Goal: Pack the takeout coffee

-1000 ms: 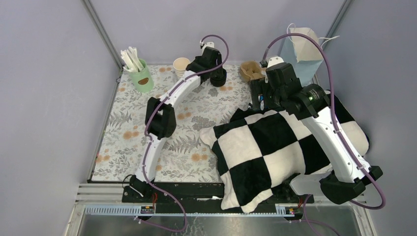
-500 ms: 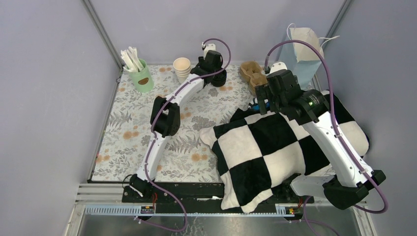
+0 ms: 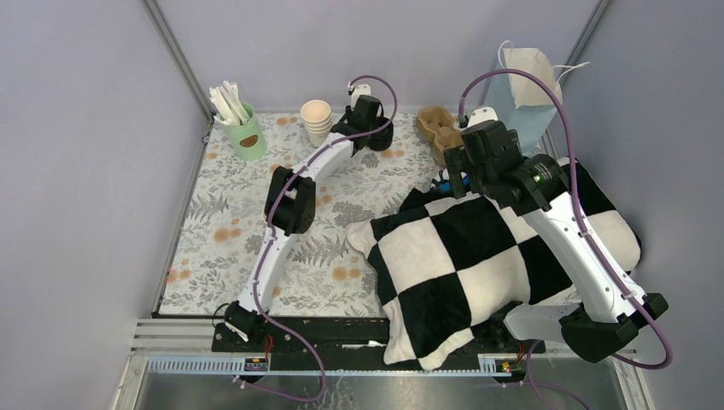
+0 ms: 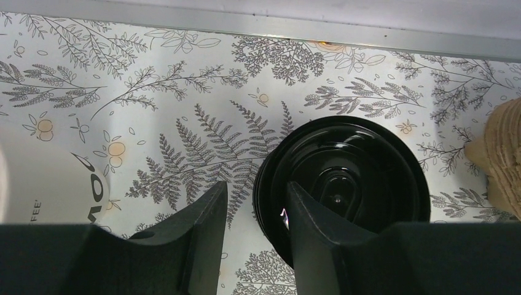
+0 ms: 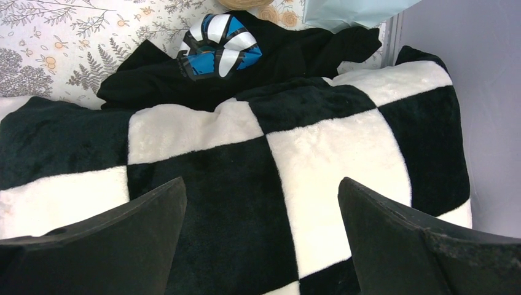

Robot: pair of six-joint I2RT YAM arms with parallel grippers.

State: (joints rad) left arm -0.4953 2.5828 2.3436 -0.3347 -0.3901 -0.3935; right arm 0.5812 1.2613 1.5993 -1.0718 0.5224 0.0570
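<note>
Now that the left arm has reached farther back, the cream cup stack (image 3: 316, 120), printed "FEE", stands just left of the left gripper (image 4: 255, 187). Its narrowing jaws straddle the black lid (image 4: 356, 178) rim without pinching it yet. I cannot tell the takeout coffee cup from that stack. The right gripper (image 5: 261, 190) gapes empty over the checkered blanket (image 5: 319, 153).

Soft even light; glare glints on the glossy black lid (image 4: 344, 166).

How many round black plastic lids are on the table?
Several, in a stack: the round black plastic lids at the back of the floral mat, the top one's rim between the open jaws of the left gripper.
</note>
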